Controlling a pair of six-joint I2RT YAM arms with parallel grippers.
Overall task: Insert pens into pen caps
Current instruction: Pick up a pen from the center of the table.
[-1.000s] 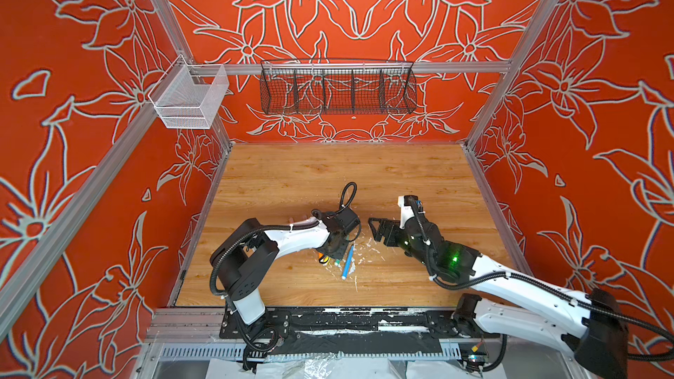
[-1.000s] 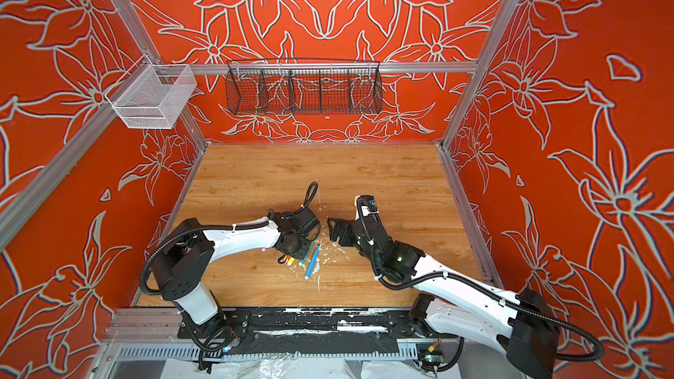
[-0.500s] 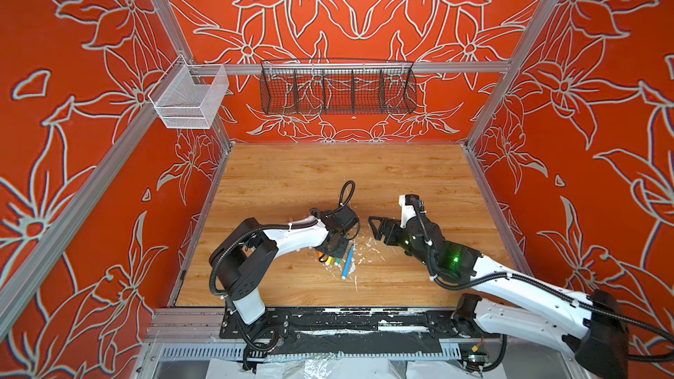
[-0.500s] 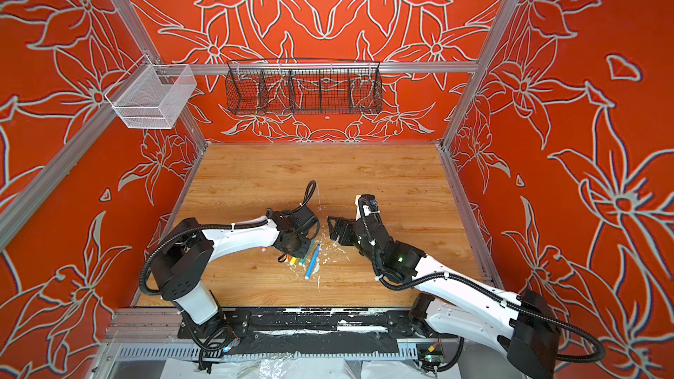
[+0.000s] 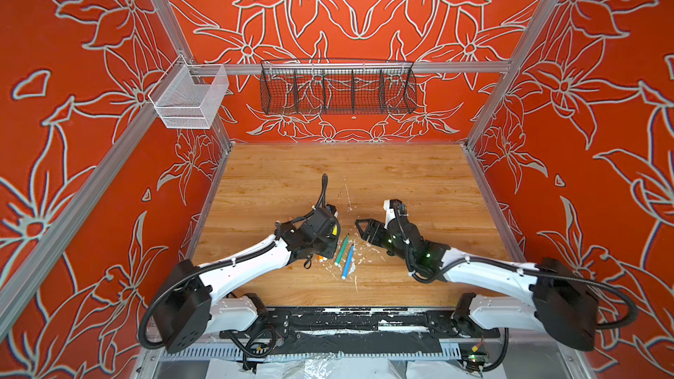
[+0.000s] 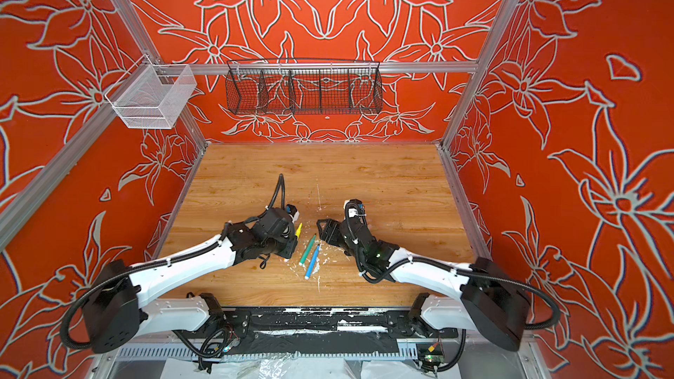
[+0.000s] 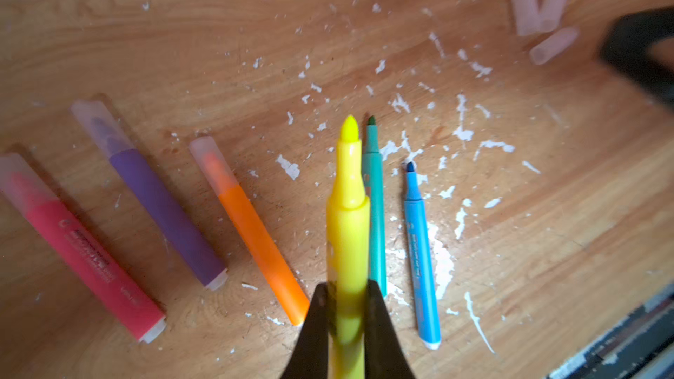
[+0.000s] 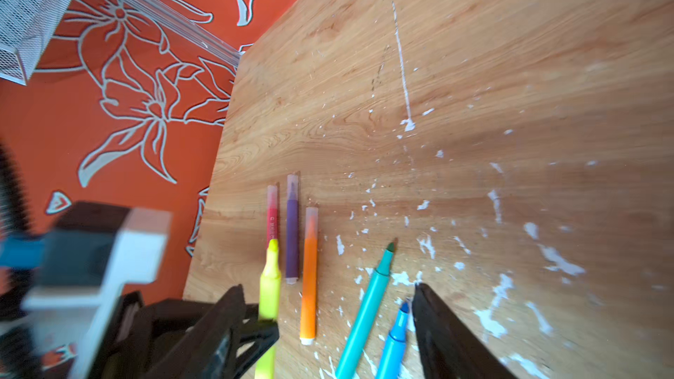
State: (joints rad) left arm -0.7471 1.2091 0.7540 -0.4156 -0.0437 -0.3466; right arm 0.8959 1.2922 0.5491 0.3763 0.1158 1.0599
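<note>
Lifted off the counter (image 7: 219, 30) since a second ago, the yellow pen (image 7: 348, 184) is clamped by its rear barrel in the left tool (image 7: 346, 286), bare nib forward, just left of the green pen (image 7: 375, 213). Further left of the green pen lie the pink pen (image 7: 84, 249), purple pen (image 7: 164, 213) and orange pen (image 7: 255, 235), all capped. Just right of it lies the blue pen (image 7: 419, 249), also uncapped. Beyond its nib, three loose pen caps (image 7: 525, 9) bunch together near the right tool (image 8: 327, 288), whose jaws are apart and empty. Pinching one cap could scatter its neighbours. The long overhang could let the yellow pen pivot and miss the cap's mouth.
</note>
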